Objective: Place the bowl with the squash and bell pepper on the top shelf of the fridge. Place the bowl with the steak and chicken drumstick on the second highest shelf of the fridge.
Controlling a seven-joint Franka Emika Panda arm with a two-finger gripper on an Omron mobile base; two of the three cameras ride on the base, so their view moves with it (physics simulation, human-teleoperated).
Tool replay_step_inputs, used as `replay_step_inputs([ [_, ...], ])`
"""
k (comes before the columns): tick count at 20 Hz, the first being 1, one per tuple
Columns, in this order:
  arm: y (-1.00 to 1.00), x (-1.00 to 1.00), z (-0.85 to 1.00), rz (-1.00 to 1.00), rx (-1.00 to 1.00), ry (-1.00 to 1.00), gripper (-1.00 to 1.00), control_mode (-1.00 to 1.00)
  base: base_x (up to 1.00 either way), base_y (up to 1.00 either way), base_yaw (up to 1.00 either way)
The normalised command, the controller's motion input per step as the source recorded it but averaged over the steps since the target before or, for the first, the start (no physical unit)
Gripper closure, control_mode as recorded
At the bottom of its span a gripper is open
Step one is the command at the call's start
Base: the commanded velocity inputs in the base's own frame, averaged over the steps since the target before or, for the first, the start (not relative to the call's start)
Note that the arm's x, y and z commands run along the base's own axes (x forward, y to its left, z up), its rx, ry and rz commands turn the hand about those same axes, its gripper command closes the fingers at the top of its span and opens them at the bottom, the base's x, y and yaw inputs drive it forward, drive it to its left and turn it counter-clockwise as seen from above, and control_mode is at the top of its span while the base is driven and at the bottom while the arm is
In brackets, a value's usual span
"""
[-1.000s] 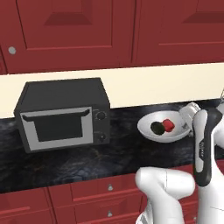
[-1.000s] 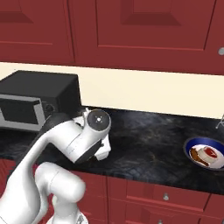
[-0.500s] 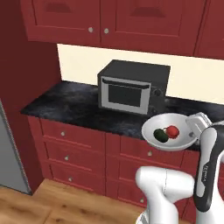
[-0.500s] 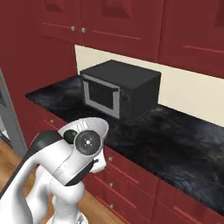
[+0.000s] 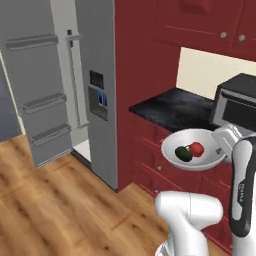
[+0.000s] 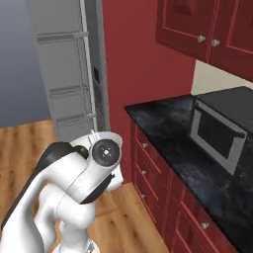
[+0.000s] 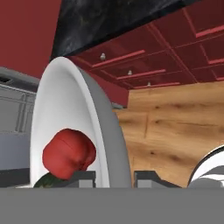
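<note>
My gripper (image 5: 220, 143) is shut on the right rim of the white bowl (image 5: 193, 161) and holds it level in the air in front of the red drawers. Inside lie the dark green squash (image 5: 183, 154) and the red bell pepper (image 5: 196, 148), touching each other. In the hand view the bowl (image 7: 70, 105) stands edge-on, its rim pinched between the fingertips (image 7: 81, 177), with the bell pepper (image 7: 68, 153) above a sliver of squash (image 7: 43, 182). The fridge's top shelf and second highest shelf are hidden from here. The bowl with the steak and chicken drumstick is out of view.
The grey fridge (image 5: 95, 85) stands to the left, its door (image 5: 35, 85) swung open with racks on its inside. A black counter (image 5: 172, 107) over red drawers carries a microwave (image 5: 239, 102). Wooden floor (image 5: 55, 205) lies before the fridge. The fridge (image 6: 64, 74) and microwave (image 6: 217, 129) also show from the right.
The whole picture has swung left from the counter and microwave to the fridge, so the base has moved. The bowl stays in my gripper with both vegetables inside.
</note>
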Motion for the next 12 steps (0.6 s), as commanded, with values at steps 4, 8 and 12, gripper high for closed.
replay_step_inputs([
  [4,0.00,0.00,0.00,0.00,0.00,0.00,1.00,1.00,1.00,0.99,0.29],
  [8,0.00,0.00,0.00,0.00,0.00,0.00,1.00,1.00,1.00,0.91,0.11],
  [12,0.00,0.00,0.00,0.00,0.00,0.00,1.00,1.00,1.00,1.00,0.00],
])
